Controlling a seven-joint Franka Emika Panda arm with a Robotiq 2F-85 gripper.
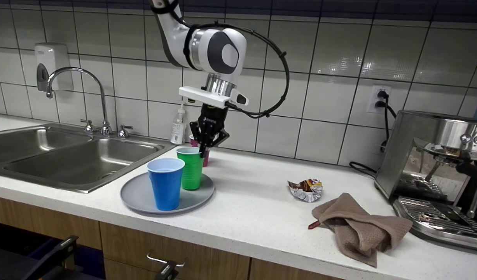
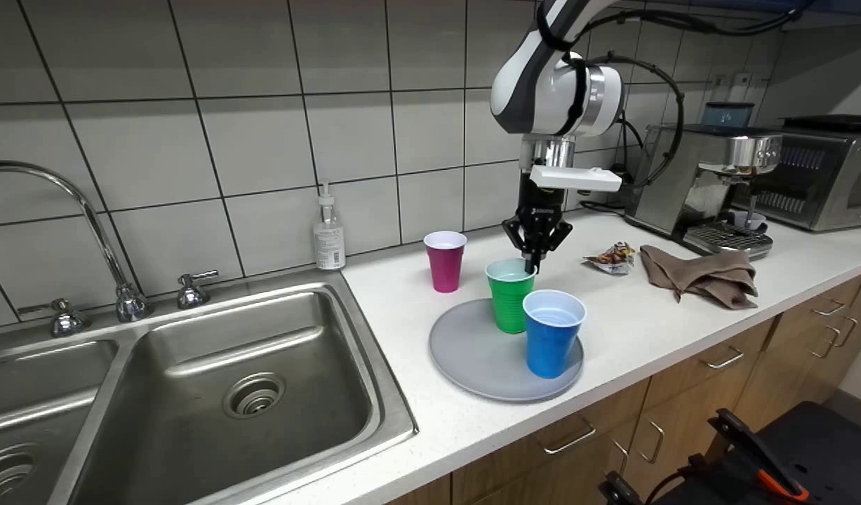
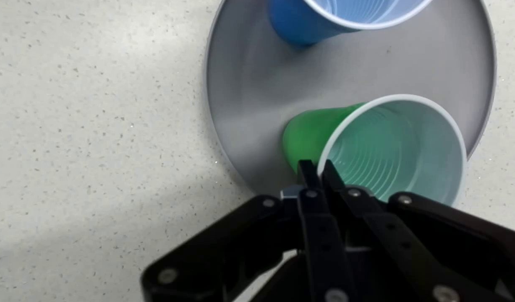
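A green cup (image 1: 191, 173) stands upright, apparently on a grey round plate (image 1: 135, 194); I cannot tell if its base touches. In an exterior view the green cup (image 2: 509, 305) sits behind a blue cup (image 2: 551, 344), which is upright on the plate (image 2: 465, 354). My gripper (image 3: 319, 170) points down and is shut on the near rim of the green cup (image 3: 309, 132). One finger is inside the cup and one outside. The gripper also shows at the rim in both exterior views (image 1: 202, 151) (image 2: 532, 265). The blue cup (image 3: 295, 25) is partly cut off in the wrist view.
A magenta cup (image 2: 445, 270) stands behind the plate. A soap bottle (image 2: 329, 242) is by the wall, beside the steel sink (image 2: 391, 400) and faucet (image 1: 102, 101). A foil wrapper (image 1: 306, 190), a brown cloth (image 1: 359, 225) and a coffee machine (image 1: 409, 136) are further along the counter.
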